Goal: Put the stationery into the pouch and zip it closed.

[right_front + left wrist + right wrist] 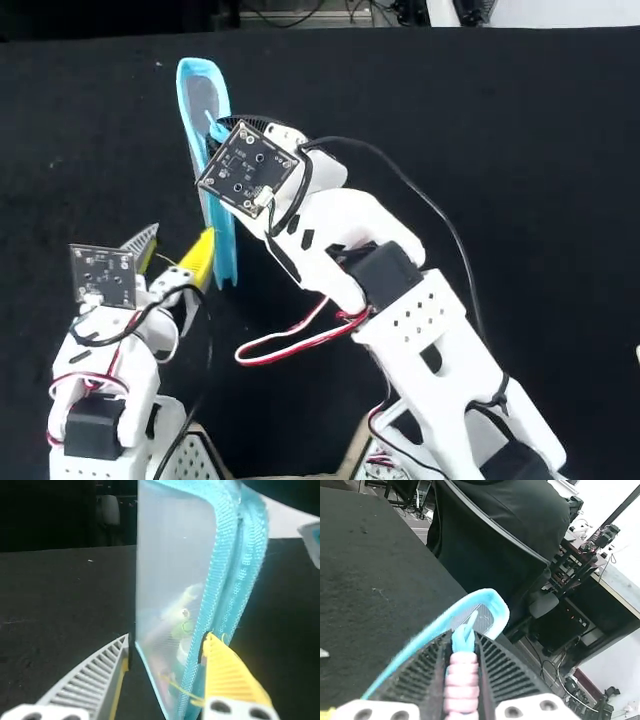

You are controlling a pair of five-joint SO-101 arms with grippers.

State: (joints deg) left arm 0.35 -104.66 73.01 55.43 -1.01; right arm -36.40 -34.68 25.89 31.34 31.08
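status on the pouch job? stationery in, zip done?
Done: stationery shows inside the translucent pouch.
In hand: right gripper fingers pinch the zipper pull; left gripper fingers are open to the left of the pouch's near end.
Left: the pouch's far end gapes open past the pull, so the zip looks unfinished.

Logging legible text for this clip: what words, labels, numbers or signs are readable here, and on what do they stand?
No text can be read.
Turquoise mesh pouch: no print visible; the items inside are blurred shapes.
Dark square circuit board on the right arm, and another on the left: markings too small to read.
Pink ribbed zipper pull in the right claw: plain.
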